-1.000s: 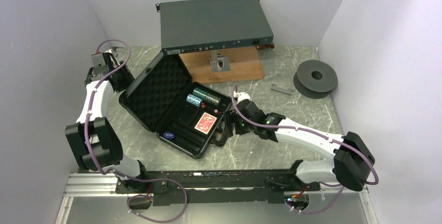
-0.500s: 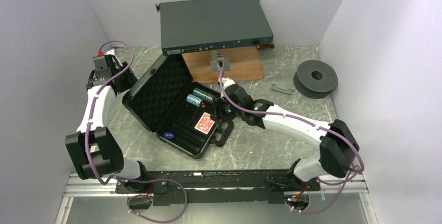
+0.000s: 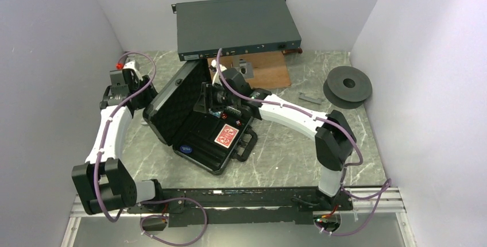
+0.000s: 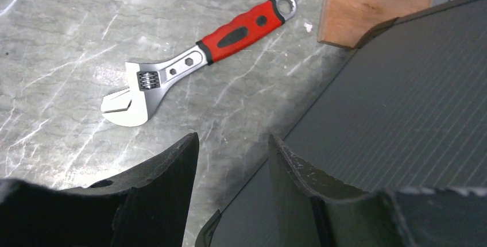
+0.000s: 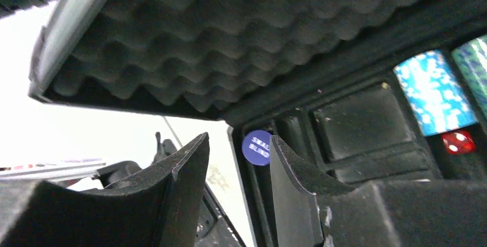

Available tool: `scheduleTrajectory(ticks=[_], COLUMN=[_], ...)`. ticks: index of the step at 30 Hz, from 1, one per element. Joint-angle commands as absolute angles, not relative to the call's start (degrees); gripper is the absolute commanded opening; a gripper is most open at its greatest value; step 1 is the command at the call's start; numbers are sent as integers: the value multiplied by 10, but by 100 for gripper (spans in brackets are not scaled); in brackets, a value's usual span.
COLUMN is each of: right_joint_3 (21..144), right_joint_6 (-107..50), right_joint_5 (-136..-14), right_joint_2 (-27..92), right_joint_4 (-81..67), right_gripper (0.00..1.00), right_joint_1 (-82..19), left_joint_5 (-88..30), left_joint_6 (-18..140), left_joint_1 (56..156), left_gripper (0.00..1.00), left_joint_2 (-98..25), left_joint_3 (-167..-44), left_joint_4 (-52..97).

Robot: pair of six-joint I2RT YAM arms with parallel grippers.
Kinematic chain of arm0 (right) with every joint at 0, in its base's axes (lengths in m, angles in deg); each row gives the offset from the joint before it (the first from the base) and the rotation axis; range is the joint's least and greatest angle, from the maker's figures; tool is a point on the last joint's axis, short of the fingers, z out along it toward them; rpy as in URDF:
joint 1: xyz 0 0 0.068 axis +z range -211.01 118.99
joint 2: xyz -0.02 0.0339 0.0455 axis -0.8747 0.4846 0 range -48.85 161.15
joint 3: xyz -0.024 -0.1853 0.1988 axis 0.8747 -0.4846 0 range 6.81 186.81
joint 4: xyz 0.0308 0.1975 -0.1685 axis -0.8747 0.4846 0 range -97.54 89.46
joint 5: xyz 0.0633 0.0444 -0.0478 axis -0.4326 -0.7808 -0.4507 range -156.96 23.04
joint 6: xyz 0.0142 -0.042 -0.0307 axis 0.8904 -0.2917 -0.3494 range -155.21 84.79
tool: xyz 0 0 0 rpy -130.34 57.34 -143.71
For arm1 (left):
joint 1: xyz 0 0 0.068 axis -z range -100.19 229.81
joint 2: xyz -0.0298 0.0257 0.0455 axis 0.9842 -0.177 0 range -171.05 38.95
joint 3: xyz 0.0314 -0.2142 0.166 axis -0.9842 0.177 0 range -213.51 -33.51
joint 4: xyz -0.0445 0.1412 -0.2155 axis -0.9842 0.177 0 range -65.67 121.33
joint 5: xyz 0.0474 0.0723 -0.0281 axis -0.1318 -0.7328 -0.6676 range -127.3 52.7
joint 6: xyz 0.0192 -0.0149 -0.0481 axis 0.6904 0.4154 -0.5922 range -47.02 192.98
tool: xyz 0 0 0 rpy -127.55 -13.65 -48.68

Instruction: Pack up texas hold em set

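The black briefcase [image 3: 201, 152] lies open on the table. Its foam-lined lid [image 3: 178, 100] is tilted up at the left. Inside lie a red-backed card deck [image 3: 227, 136] and a blue disc [image 3: 185, 149]; the handle [image 3: 248, 143] faces front right. My right gripper [image 3: 204, 102] reaches into the case near the lid, open with nothing between its fingers. Its wrist view shows the foam [image 5: 230, 46], blue disc [image 5: 256, 147], teal chips [image 5: 431, 92] and a red die [image 5: 457, 141]. My left gripper [image 4: 232, 143] is open behind the lid, over the edge of its ribbed outer face [image 4: 402, 97].
A red-handled adjustable wrench [image 4: 189, 63] lies on the marble behind the lid. A grey rack box [image 3: 235, 26] rests on a wooden board [image 3: 258, 74] at the back. A dark spool [image 3: 347, 86] and a small grey piece [image 3: 310, 98] lie at the right.
My right arm swung from the case's handle side to the back of the case near the lid, its jaws narrowing. The left arm moved in behind the lid, which now stands steeper.
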State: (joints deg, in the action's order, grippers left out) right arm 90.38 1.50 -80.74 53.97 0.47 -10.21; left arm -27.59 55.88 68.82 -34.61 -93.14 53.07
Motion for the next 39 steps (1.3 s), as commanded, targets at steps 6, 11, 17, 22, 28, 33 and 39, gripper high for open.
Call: scheduleTrajectory(ticks=[6,11,17,22,28,33,39], right_joint_3=[995,998,975,983,985,940,873], right_joint_6=[46,36,32,37,31,33,47], right_joint_5=[-820,-804,-787,-786,-780,-774,-755], right_joint_2=[572,565,545,546,535,498,448], right_joint_4=[-13,4,8,6,16,14,15], right_gripper=[46,47,47,47,47,47,47], right_joint_1=[-77,-71,-68,-68,-64,-62,-55], left_joint_5=[-297,-304,-317,-348,-371,-371,-350], left_joint_6=[589,593,595,597,599,601,582], left_joint_1=[749,758,775,807,832,856,879], left_gripper=[54,54,53,53,53,52,52], left_joint_2=[-290,-291,-288,-286,-278,-278,-273], left_joint_3=[-921,-923,-923,-924,-919,-920,-919], left_joint_4=[542,544,548,557,560,565,562])
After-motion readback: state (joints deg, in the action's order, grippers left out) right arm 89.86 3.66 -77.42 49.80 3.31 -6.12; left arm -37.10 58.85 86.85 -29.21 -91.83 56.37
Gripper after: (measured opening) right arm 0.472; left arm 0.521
